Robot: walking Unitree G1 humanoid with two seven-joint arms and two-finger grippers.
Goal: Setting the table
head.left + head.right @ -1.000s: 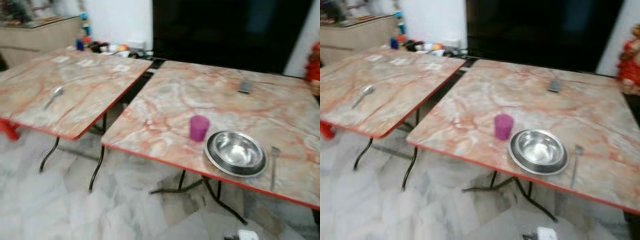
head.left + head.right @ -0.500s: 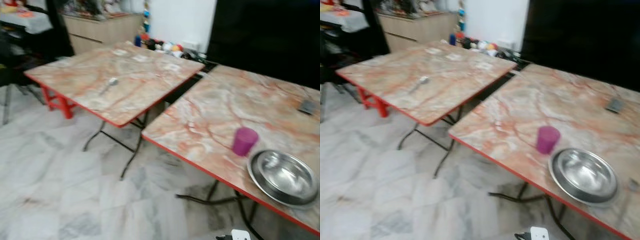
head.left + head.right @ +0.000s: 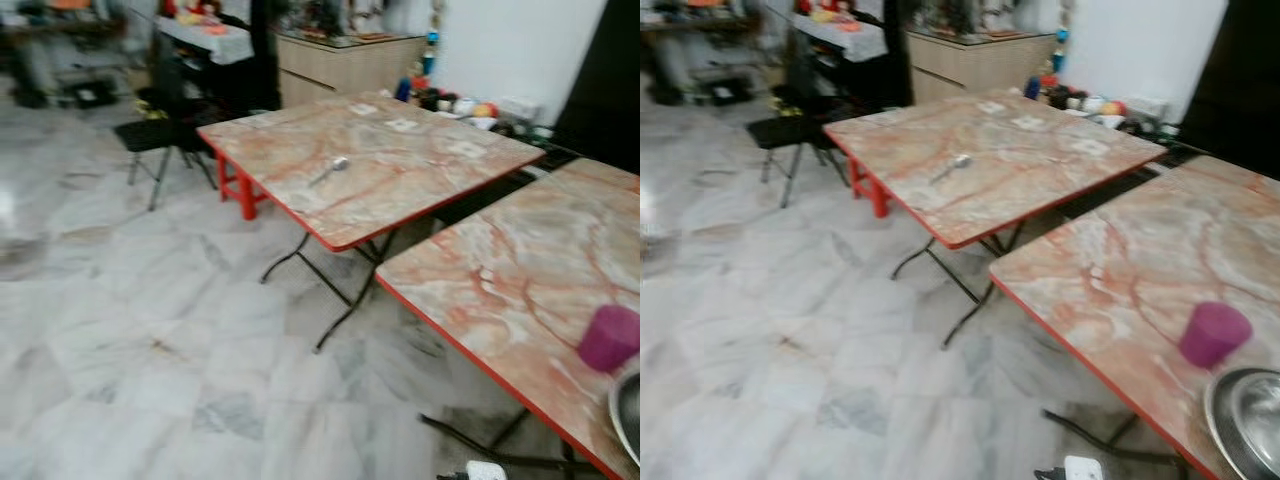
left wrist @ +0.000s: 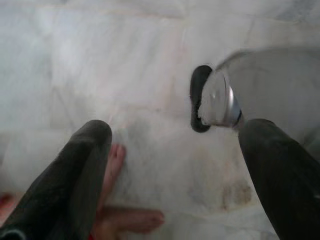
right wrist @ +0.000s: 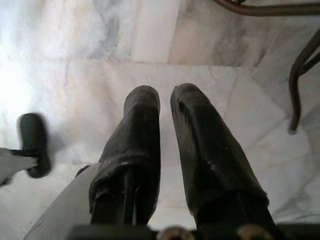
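Where floor (image 3: 150,330) opens, perhaps chair (image 3: 160,135) beside spoon (image 3: 330,171) table (image 3: 400,190)

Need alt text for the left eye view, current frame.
Two marble-patterned folding tables with red edges stand on a pale marble tile floor. The far table holds a spoon; the near table at right holds a purple cup beside a steel bowl's rim. A black chair and cluttered cabinets sit behind.

A purple cup (image 3: 1214,334) stands upright near the front edge of the right marble-patterned table (image 3: 1120,270), with a steel bowl (image 3: 1250,420) just beside it, cut off at the frame's corner. A spoon (image 3: 952,166) lies flat on the left table (image 3: 980,160), well apart from both.
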